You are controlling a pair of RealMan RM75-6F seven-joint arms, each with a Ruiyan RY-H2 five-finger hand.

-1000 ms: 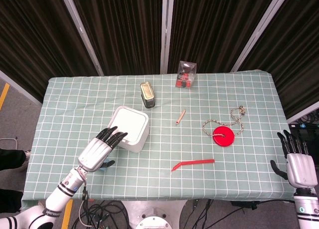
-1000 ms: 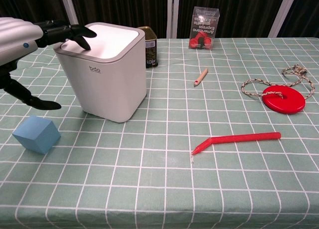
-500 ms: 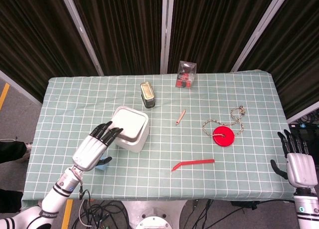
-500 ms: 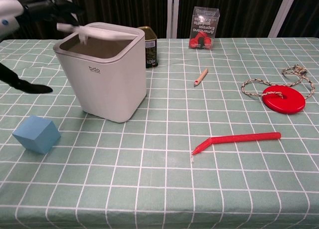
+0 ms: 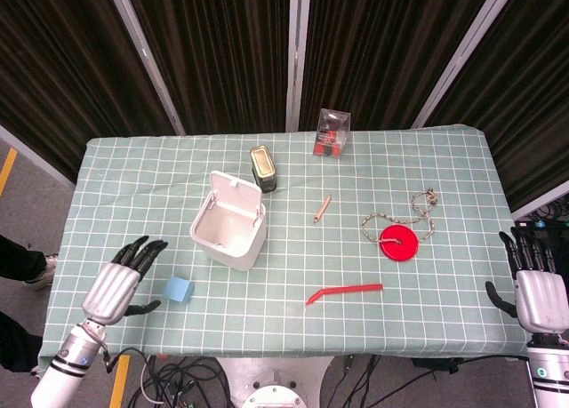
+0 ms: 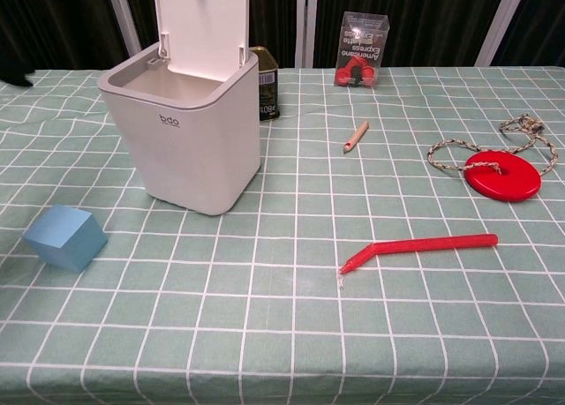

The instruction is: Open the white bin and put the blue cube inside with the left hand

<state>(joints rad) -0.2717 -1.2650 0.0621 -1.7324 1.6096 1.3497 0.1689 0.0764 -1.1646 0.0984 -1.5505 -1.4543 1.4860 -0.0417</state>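
The white plastic bin is standing upright on the green checked table, and its hinged white lid is standing open, tilted up at the back edge so the interior is showing. The small blue foam cube is sitting on the table just to the front left of the bin, apart from it and touched by nothing. The left hand is hovering at the table's left front edge, near the cube but not touching it, fingers spread apart and holding nothing. The right hand is hanging off the table's right front corner, fingers extended and empty.

Behind the bin a dark metal tin is standing, and a clear box with red contents is resting near the far edge. A short wooden pencil is lying mid-table. A red disc with a braided cord is lying to the right, and a bent red straw is lying nearer the front.
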